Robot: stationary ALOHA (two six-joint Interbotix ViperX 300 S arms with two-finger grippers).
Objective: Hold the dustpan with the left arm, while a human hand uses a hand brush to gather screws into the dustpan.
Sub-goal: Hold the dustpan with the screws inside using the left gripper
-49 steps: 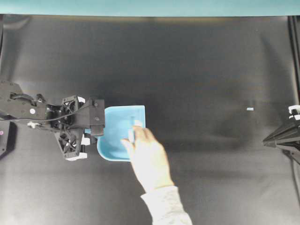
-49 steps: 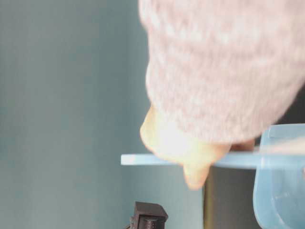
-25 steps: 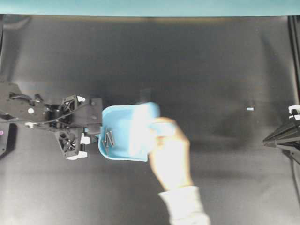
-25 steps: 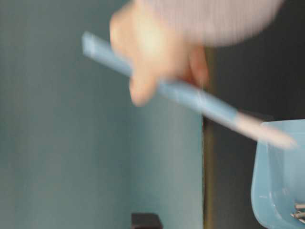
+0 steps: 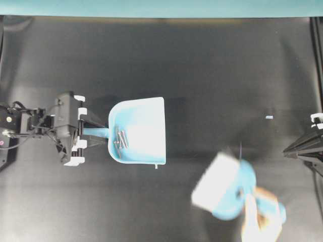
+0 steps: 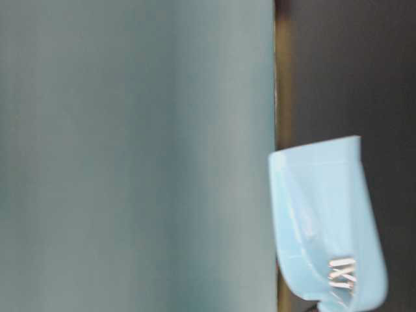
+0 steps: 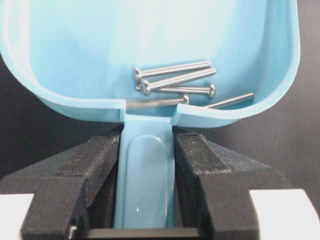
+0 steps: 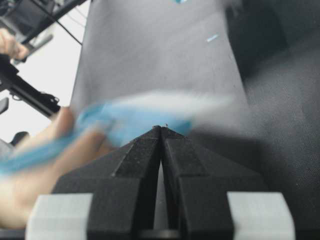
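Observation:
The light blue dustpan (image 5: 144, 128) sits left of centre with its wide mouth facing right. My left gripper (image 5: 88, 132) is shut on its short handle, and in the left wrist view both black pads (image 7: 102, 150) press the handle's sides. Several silver screws (image 5: 120, 137) lie bunched at the pan's rounded back (image 7: 175, 80), near the handle. The human hand (image 5: 260, 219) holds the hand brush (image 5: 222, 189) at the lower right, blurred and well apart from the pan. My right gripper (image 5: 285, 150) rests shut at the right edge, with nothing between its fingers (image 8: 160, 131).
A black mat (image 5: 202, 65) covers the table, with a teal wall along the far edge. A tiny pale blue speck (image 5: 269, 117) lies on the mat at the right. In the table-level view the dustpan (image 6: 325, 195) shows beside the teal wall, with the screws (image 6: 342, 272) low inside it.
The hand has swept the brush out of the dustpan and away to the lower right. The left arm has risen a little with the pan, and the screws now lie at its back.

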